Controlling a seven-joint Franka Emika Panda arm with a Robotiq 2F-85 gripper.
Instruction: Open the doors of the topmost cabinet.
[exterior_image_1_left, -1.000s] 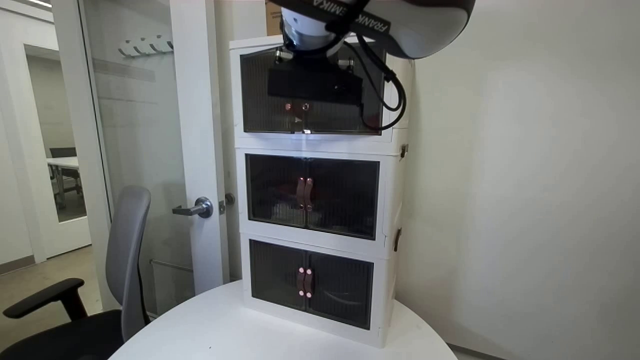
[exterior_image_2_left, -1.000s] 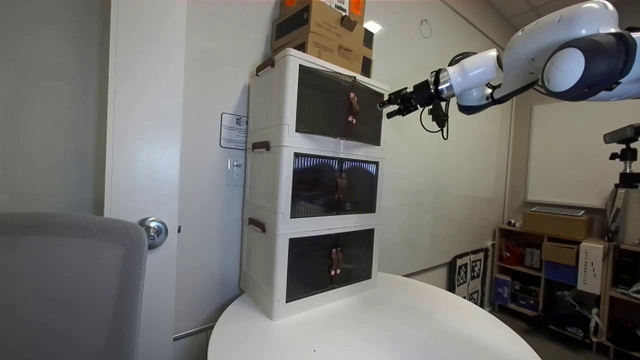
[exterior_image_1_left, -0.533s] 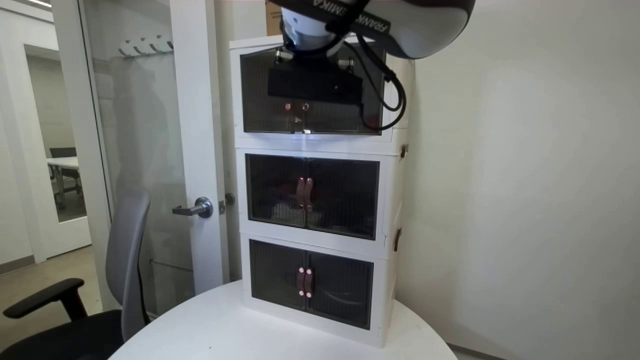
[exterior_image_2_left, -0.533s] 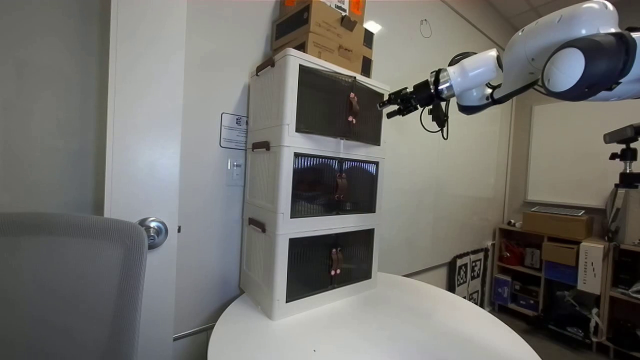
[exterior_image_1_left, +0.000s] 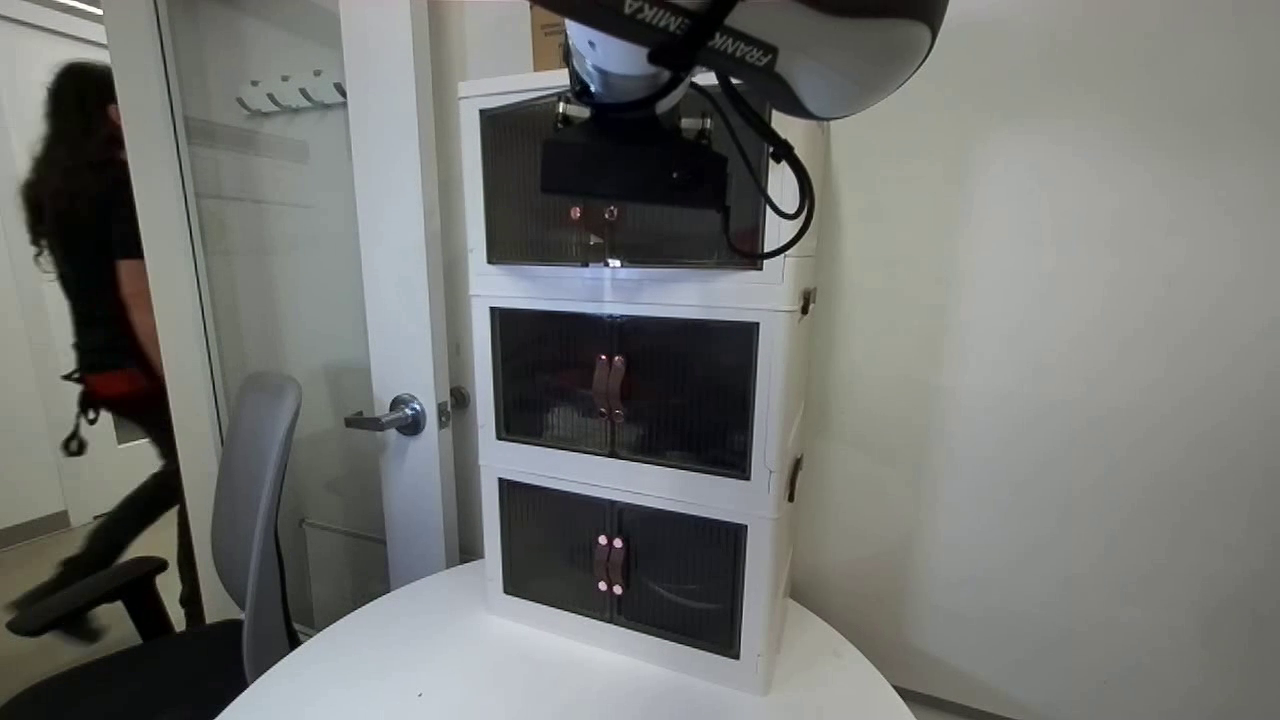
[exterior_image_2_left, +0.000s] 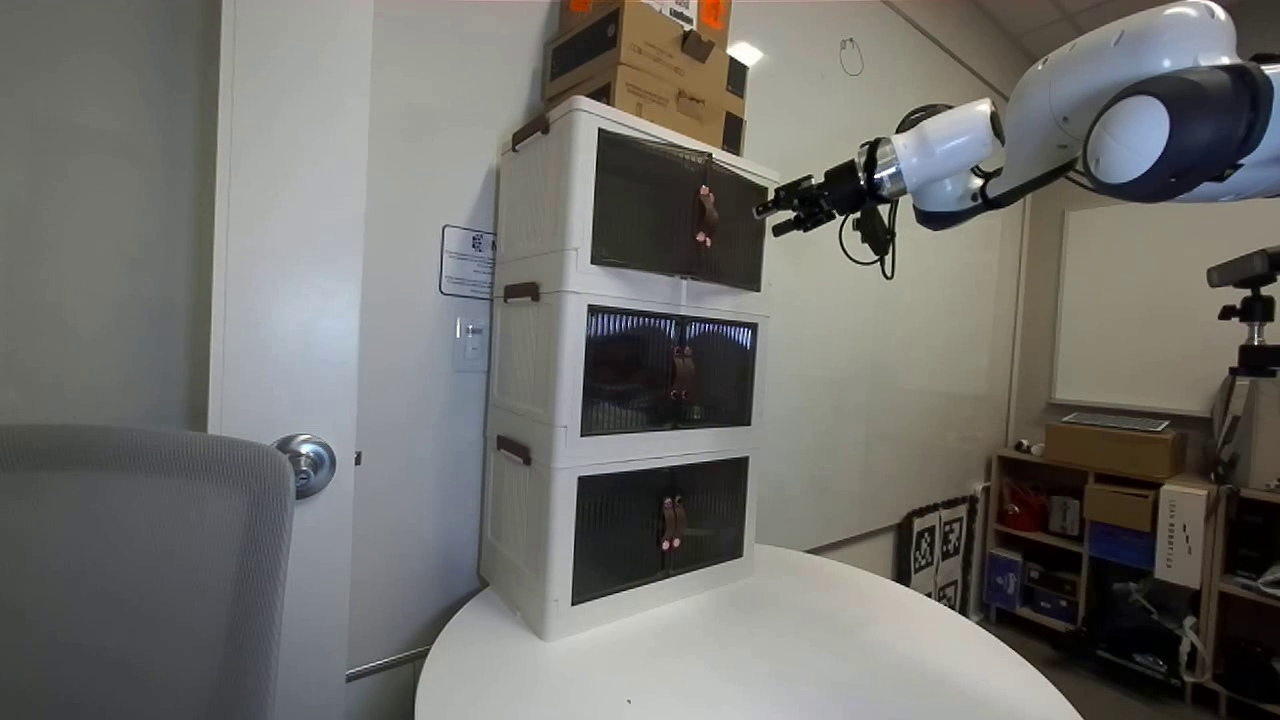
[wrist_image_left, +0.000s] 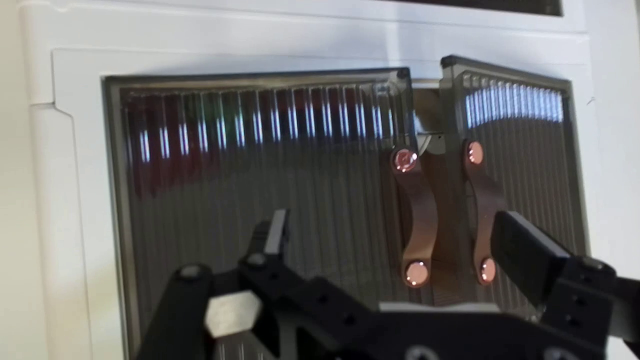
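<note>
The topmost cabinet (exterior_image_1_left: 640, 287) is white and shows in both exterior views (exterior_image_2_left: 545, 195). Its dark ribbed left door (exterior_image_1_left: 515, 190) stands a little ajar; its right door (exterior_image_1_left: 680, 240) looks nearly flush. In the wrist view, which looks upside down, the ajar door (wrist_image_left: 530, 155) is on the right and the other door (wrist_image_left: 250, 210) on the left, with a narrow gap between them. Each has a brown strap handle (wrist_image_left: 422, 215). My gripper (exterior_image_2_left: 770, 221) is open and empty, in front of the doors. In the wrist view its fingers (wrist_image_left: 392, 225) appear on either side of both handles.
Two alike units, middle (exterior_image_2_left: 565, 445) and bottom (exterior_image_2_left: 650, 620), stand beneath on a round white table (exterior_image_2_left: 850, 640). Cardboard boxes (exterior_image_2_left: 660, 75) sit on top. A grey chair (exterior_image_1_left: 265, 480) and a glass door (exterior_image_1_left: 280, 300) stand at the left. A person (exterior_image_1_left: 100, 250) walks beyond the glass.
My gripper has shifted only very slightly. The cabinet doors have not visibly moved. A person has come into view beyond the glass door.
</note>
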